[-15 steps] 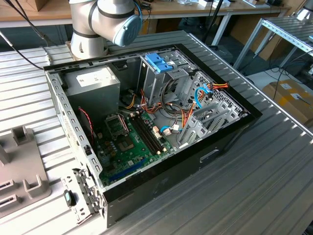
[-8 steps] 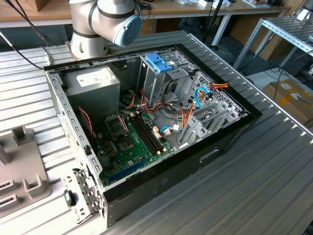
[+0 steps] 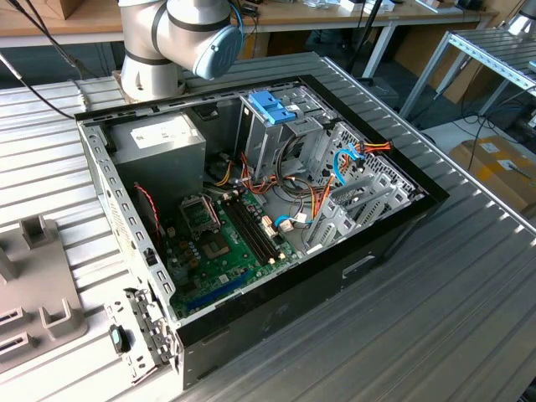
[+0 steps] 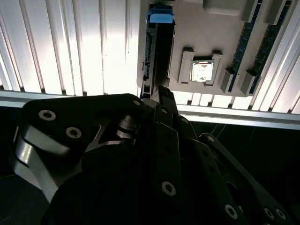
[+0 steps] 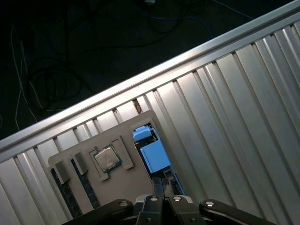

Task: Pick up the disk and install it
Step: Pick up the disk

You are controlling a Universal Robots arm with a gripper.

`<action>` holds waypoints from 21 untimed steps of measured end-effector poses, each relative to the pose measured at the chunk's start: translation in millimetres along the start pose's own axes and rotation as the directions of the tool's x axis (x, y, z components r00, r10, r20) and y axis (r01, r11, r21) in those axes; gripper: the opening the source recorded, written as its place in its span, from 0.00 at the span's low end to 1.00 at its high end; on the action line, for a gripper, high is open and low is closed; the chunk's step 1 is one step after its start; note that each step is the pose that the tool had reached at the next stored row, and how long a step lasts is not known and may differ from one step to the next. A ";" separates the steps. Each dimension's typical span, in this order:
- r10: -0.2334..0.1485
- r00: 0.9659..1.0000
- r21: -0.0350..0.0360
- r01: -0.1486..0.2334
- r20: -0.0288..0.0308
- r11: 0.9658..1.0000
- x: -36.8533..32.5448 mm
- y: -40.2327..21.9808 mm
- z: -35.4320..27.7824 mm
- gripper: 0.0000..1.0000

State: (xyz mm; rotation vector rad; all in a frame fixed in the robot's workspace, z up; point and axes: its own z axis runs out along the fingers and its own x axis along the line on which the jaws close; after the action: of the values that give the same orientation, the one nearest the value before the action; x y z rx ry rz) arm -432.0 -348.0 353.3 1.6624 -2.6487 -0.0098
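Black linkage gripper (image 5: 162,186) hangs over one end of a flat grey plastic fixture plate (image 5: 131,180). It is shut, clamped on nothing. Directly ahead of its tips, the disk (image 5: 152,157) in its blue plastic caddy sits in a narrow slot along the plate's border. Just beside that slot a square silver processor chip (image 5: 107,159) rests in a recess, with dark memory sticks (image 4: 243,42) further out. On the disk's other side lies the bare ribbed aluminium table (image 5: 225,117), open all the way to its raised edge rail (image 5: 140,80).
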 end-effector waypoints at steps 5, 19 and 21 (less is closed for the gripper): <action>-0.026 1.000 0.000 0.026 0.000 1.000 0.0 0.0 0.0 0.11; -0.161 0.987 0.001 0.161 -0.002 0.987 0.0 0.0 0.0 0.11; -0.175 0.984 0.001 0.175 -0.002 0.984 0.0 0.0 0.0 0.11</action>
State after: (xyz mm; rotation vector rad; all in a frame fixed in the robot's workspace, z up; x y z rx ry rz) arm -432.0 -348.0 353.3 1.8889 -2.4916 -0.0078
